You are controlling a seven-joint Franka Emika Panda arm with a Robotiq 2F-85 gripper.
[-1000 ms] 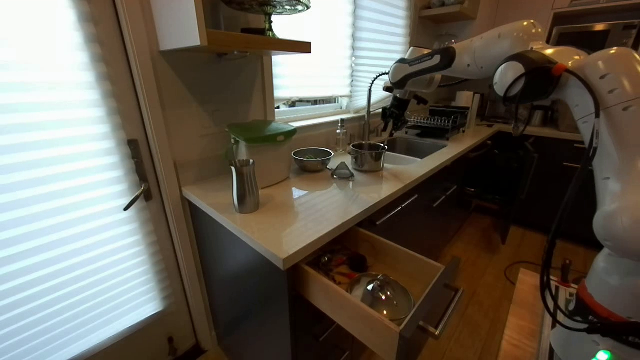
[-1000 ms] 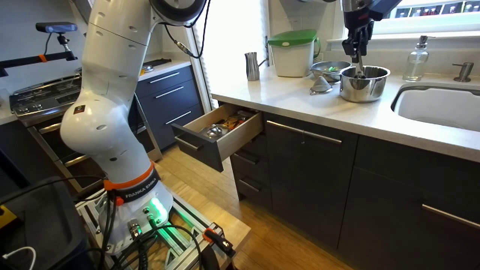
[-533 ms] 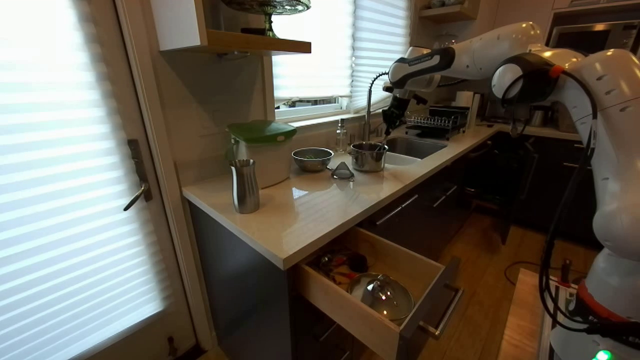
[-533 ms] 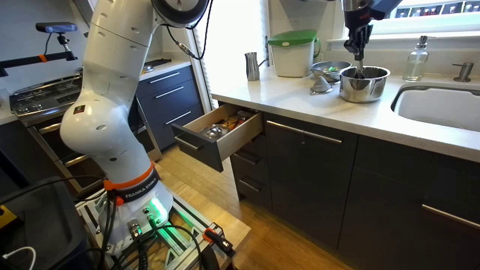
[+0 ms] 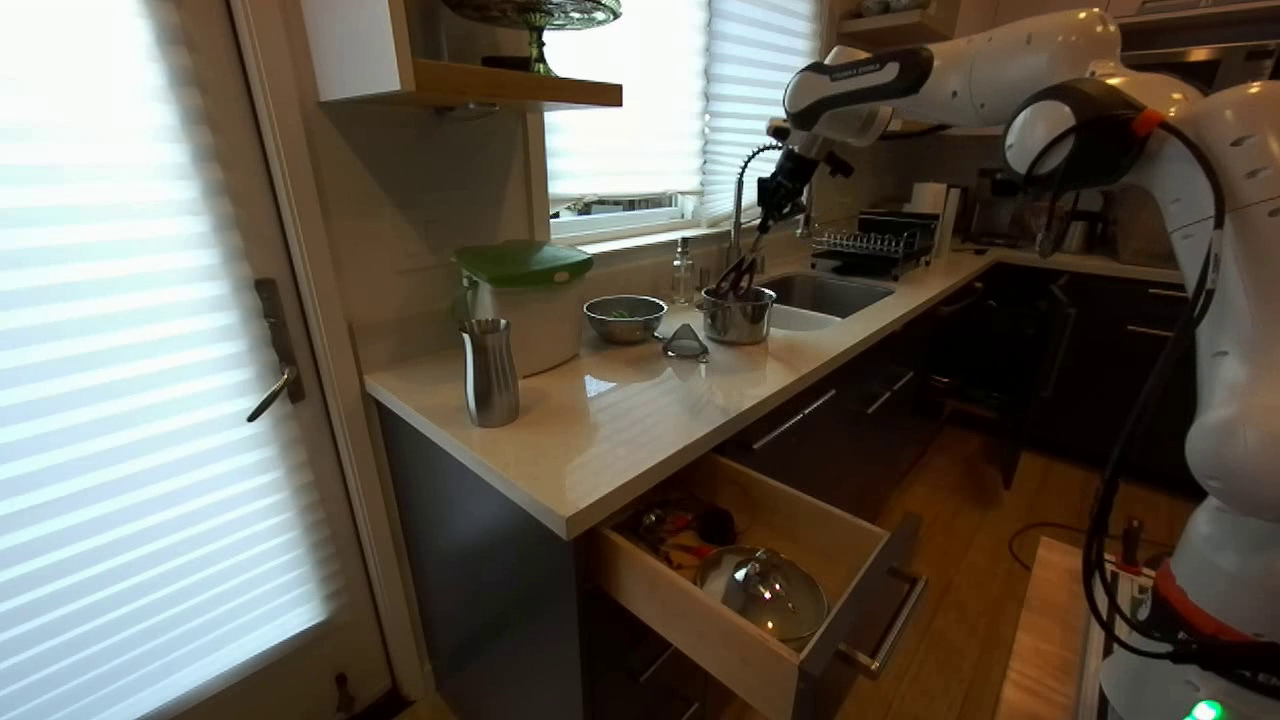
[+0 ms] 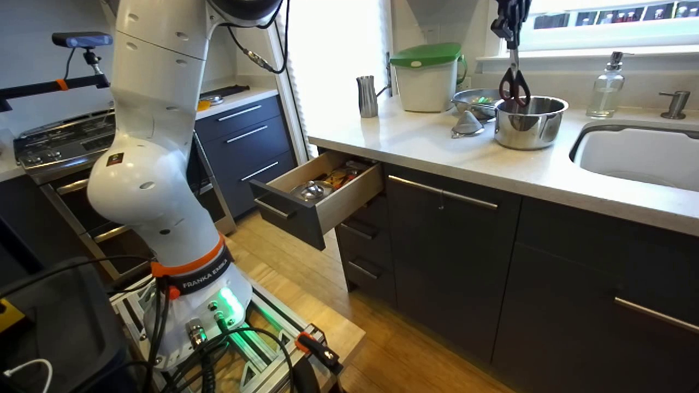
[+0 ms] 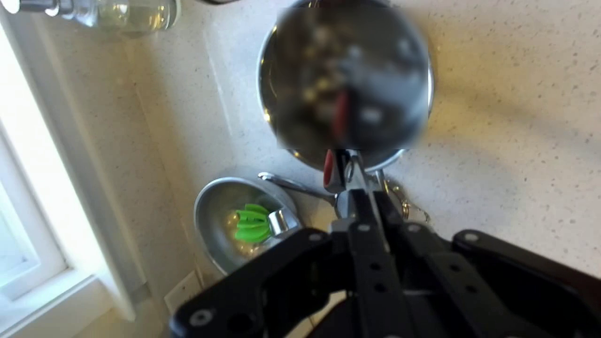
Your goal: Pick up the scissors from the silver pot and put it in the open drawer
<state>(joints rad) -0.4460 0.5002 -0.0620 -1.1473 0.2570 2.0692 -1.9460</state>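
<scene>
My gripper (image 5: 763, 228) is shut on the scissors (image 5: 738, 276) by their blades, above the silver pot (image 5: 738, 322). In an exterior view the gripper (image 6: 513, 46) holds the scissors (image 6: 514, 72) with dark, red-lined handle loops hanging down. The loops' lower ends overlap the rim of the pot (image 6: 528, 132); I cannot tell if they are clear of its mouth. In the wrist view a blade of the scissors (image 7: 358, 176) runs between the fingertips (image 7: 371, 196); the pot (image 7: 267, 94) is partly blurred. The drawer (image 5: 700, 622) stands open, also in an exterior view (image 6: 350, 203).
A glass lid (image 5: 765, 595) and utensils (image 5: 690, 530) lie in the drawer. On the counter stand a silver bowl (image 5: 625, 320), a mesh strainer (image 5: 685, 343), a tall metal canister (image 5: 490, 375), a green-lidded white bin (image 5: 530, 310) and a soap bottle (image 6: 606, 90). The sink (image 6: 644, 155) adjoins the pot.
My gripper has risen and tilted, lifting the scissors so their handles, hidden in the pot before, now show at and above its rim. The pot and drawer have not moved.
</scene>
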